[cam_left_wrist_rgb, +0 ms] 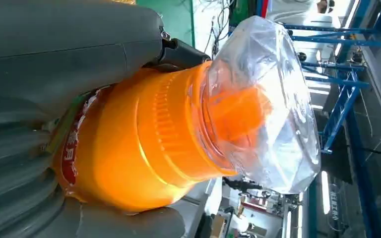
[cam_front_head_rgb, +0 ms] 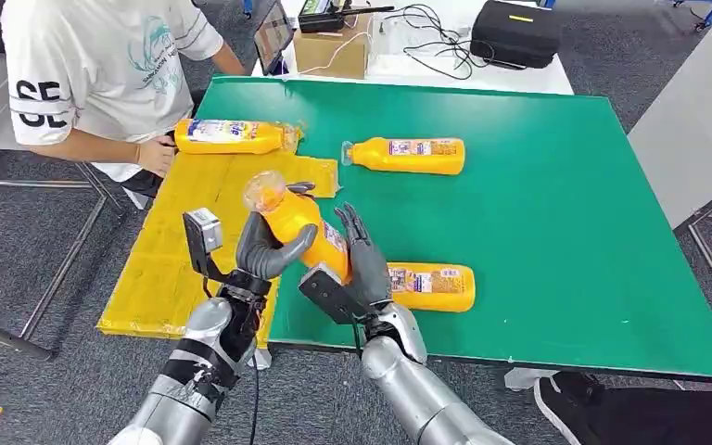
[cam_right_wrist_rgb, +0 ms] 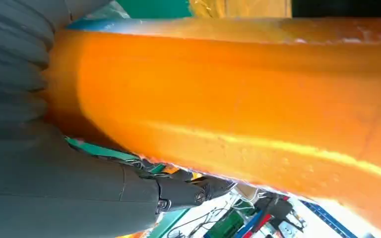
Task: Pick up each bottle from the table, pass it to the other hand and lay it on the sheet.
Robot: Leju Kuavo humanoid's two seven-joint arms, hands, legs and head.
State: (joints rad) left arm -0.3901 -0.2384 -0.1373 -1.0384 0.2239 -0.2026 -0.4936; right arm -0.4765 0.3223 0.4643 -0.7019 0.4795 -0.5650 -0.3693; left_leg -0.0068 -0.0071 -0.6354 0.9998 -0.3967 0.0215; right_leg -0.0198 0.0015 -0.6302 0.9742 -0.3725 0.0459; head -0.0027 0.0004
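Upright, bottle (cam_front_head_rgb: 298, 222) between left robot hand (cam_front_head_rgb: 264, 248) and right robot hand (cam_front_head_rgb: 362, 264).

The held bottle (cam_front_head_rgb: 301, 222) is glossy orange plastic with a ribbed neck, a printed paper-like label and a clear, crinkled film wrap (cam_left_wrist_rgb: 268, 104) over its cap. The left robot hand (cam_front_head_rgb: 269, 248) has matt grey, pleated covers, and the arms (cam_front_head_rgb: 408, 380) are brushed silver metal. The desk (cam_front_head_rgb: 565, 213) is matt green; the sheet (cam_front_head_rgb: 162, 269) is shiny yellow, slightly wrinkled.
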